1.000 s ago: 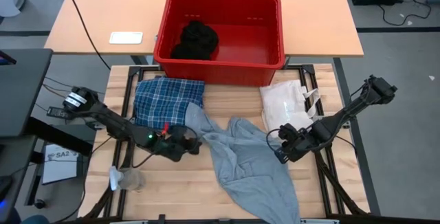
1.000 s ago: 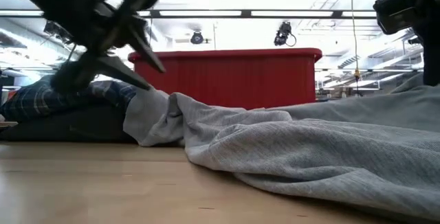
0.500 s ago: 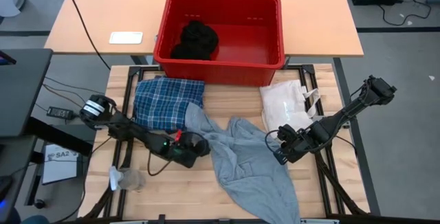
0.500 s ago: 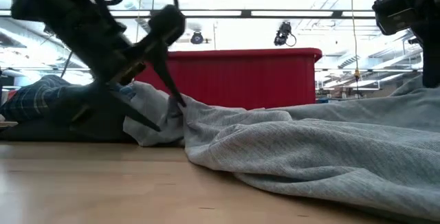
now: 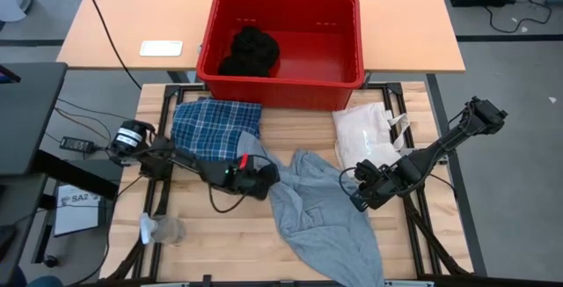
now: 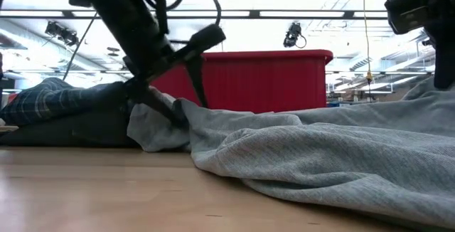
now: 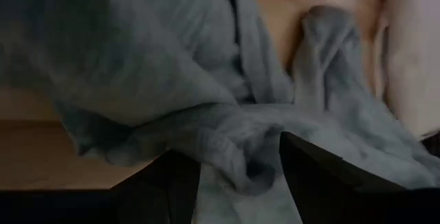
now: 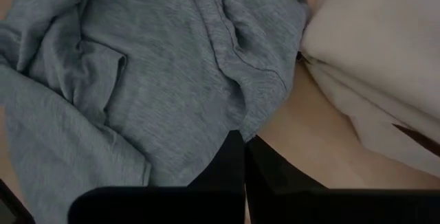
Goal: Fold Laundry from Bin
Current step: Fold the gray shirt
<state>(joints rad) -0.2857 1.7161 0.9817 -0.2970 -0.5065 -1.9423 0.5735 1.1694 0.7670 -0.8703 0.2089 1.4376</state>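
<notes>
Laundry lies partly out on the slatted wooden table [image 5: 308, 133]: a light grey knit garment [image 5: 321, 212], soft and rumpled, sprawls across the middle in long folds and trails toward the near edge. Its upper corner is bunched into a ridge where the left gripper [image 5: 264, 180] sits, the two dark fingers [image 7: 313, 165] spread apart with a fold of the grey cloth lying between them; from the low view the fingers angle down onto the crumpled edge. Just beside that corner, toward the bin, a blue-and-white plaid shirt [image 5: 214, 128] rests folded in a rough rectangle. A black piece [image 5: 251, 51] is heaped in a lump inside the bin [image 5: 348, 36], a glossy red rectangular tub with a thick rim and sloping walls, standing at the table's far side. To the right of the grey garment a white fabric bag [image 5: 365, 133] with cords lies flat. The right gripper [image 5: 361, 199] is at the grey garment's right edge, near the bag, its fingers pressed together and holding the cloth.
</notes>
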